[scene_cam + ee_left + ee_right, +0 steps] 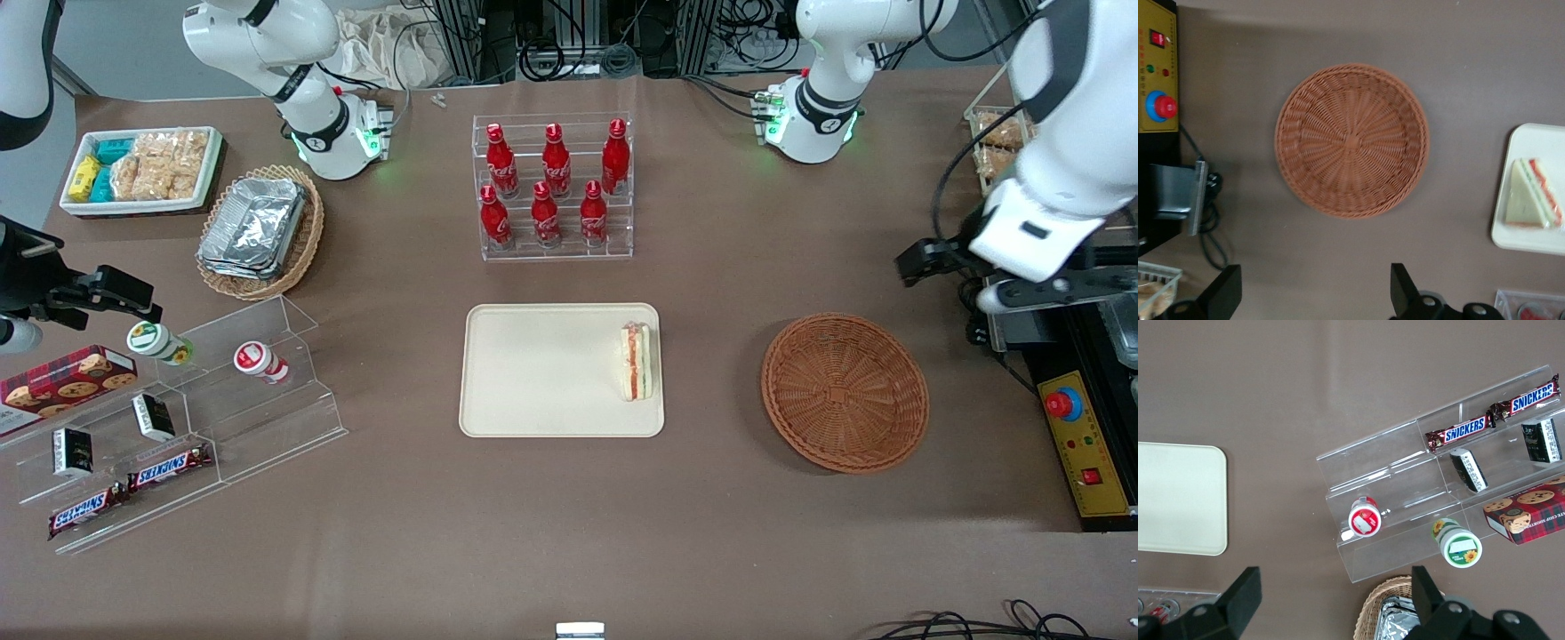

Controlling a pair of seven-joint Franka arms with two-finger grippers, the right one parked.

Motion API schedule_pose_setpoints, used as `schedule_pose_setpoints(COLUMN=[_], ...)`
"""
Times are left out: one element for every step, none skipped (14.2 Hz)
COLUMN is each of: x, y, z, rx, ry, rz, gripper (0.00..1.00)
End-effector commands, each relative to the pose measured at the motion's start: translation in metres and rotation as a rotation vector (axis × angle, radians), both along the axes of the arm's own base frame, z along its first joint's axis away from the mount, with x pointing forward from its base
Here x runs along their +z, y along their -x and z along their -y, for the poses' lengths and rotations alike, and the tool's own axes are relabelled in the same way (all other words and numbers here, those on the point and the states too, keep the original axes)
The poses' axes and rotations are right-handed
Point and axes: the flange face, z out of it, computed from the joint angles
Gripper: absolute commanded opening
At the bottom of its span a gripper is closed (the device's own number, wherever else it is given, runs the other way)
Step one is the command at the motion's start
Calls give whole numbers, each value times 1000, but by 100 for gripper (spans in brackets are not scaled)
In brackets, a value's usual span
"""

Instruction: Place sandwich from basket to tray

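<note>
Lying on its side on the tray (533,373), at the edge nearest the basket (845,391), the sandwich (637,361) is seen not yet delivered. It is judged light, soft and easily crushed, its clear wrap likely slippery; hold is best taken gently across the 2 bread faces, not at the pointed tip. The basket is seen empty. The gripper (1313,293) is held high toward the working arm's end of the table, nothing between its fingers (1225,288), which are spread wide.
</note>
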Motion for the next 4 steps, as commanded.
schedule_pose_setpoints(x=[14, 20, 17, 15], y=[1, 1, -3, -6], z=[-25, -26, -26, -25], rx=[-110, -150, -155, -157], ry=[38, 38, 43, 44], rz=[-26, -30, -36, -39], gripper=[100, 100, 100, 100])
